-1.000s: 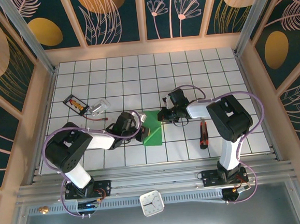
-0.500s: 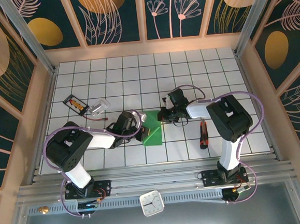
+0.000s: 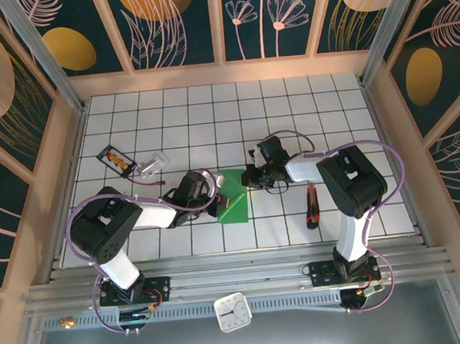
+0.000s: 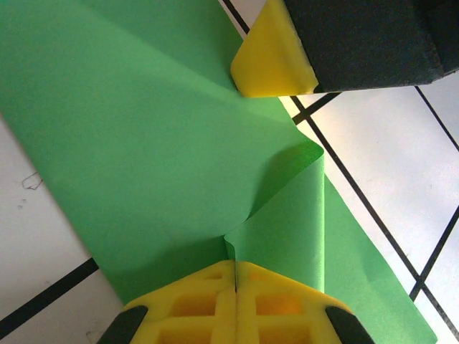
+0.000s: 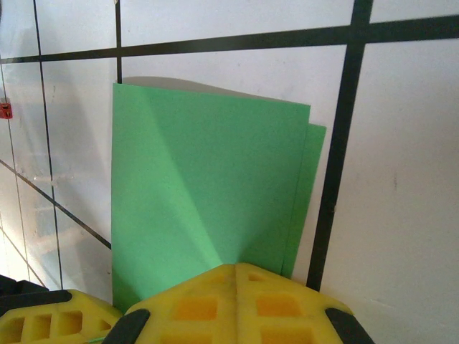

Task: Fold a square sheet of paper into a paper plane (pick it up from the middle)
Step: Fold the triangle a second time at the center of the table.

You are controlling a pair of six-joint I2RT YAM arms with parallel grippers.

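Green sheet of paper (image 3: 236, 207), folded narrow, lies on the table (image 3: 289, 111) between both arms, long axis running away from them. Left pincer (image 4: 235, 276), closed, pinches a raised flap at its left edge; right pincer (image 4: 272, 68), closed, presses its far end.

Closed fingers (image 5: 193, 304) touch folded green sheet (image 5: 208, 193) (two layers)

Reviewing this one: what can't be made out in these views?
Left wrist view: the green paper runs off the frame; its flap's end is hidden in the shut left tool.
Right wrist view: the right tool covers the paper's near edge; pinched or only pressed, cannot tell.
Top view: both arms overlap the paper's left and right edges; print on the packet is too small.
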